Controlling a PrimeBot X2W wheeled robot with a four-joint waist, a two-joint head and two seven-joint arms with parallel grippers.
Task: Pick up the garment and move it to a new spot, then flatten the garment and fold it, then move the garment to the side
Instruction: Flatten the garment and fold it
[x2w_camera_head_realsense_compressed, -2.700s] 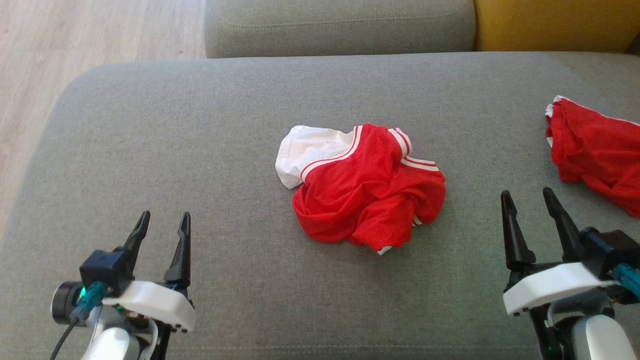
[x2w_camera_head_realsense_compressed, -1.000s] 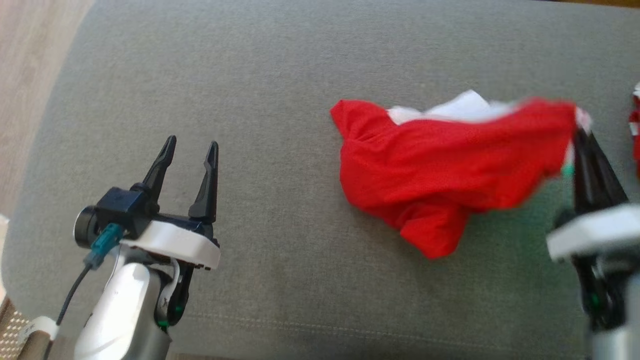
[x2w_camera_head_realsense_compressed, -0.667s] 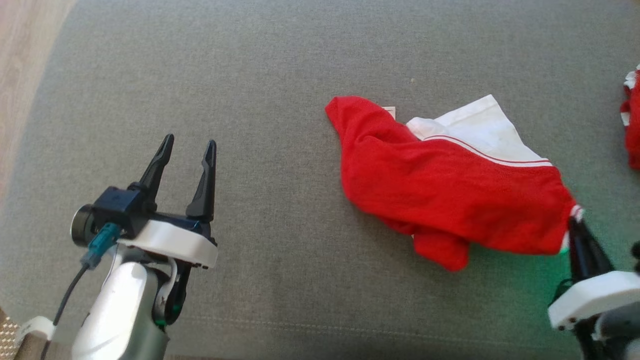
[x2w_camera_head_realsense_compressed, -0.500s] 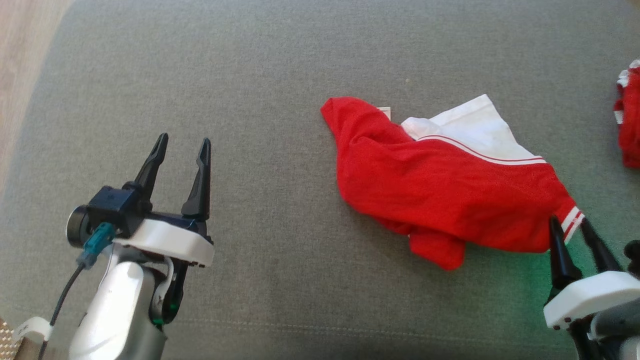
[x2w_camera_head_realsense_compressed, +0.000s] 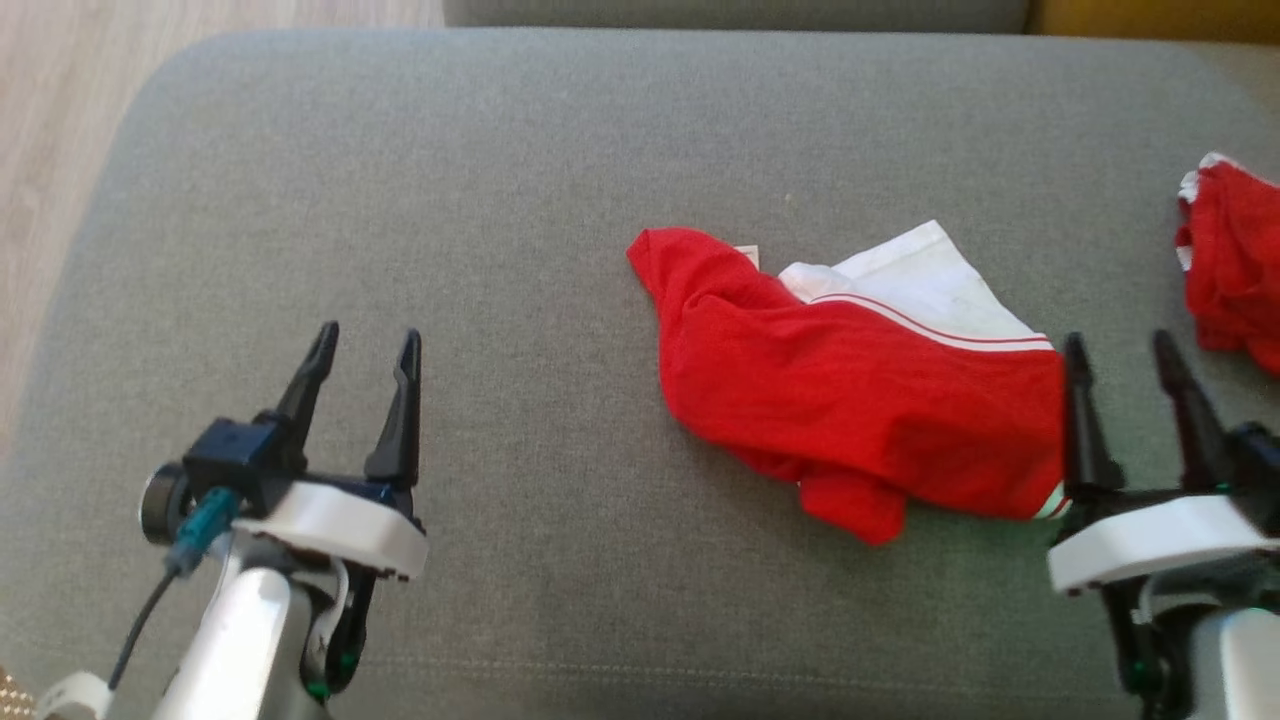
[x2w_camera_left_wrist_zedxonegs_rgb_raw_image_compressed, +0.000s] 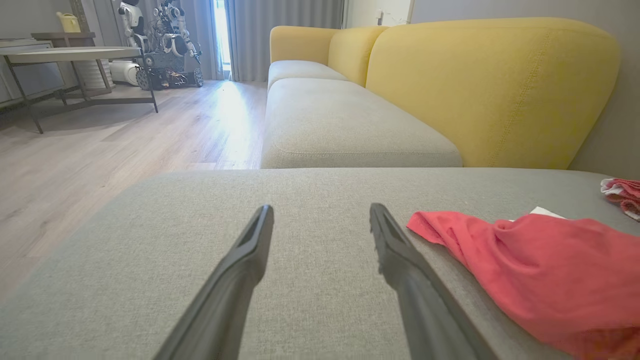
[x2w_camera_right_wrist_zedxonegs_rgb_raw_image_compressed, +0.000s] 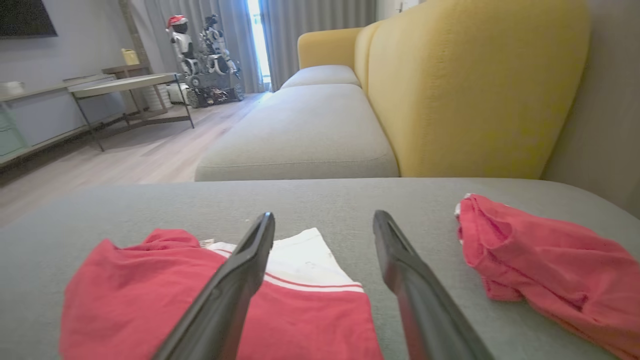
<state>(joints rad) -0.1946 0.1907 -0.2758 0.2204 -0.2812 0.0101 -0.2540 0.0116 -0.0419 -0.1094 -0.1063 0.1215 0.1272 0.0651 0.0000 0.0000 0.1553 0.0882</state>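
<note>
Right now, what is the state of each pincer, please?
Left pincer: open, holding nothing.
Right pincer: open, holding nothing; the red garment lies beside its left finger.

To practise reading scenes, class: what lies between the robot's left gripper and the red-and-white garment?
The stretch is bare: the head view shows plain grey cushion between the left gripper and the garment.
</note>
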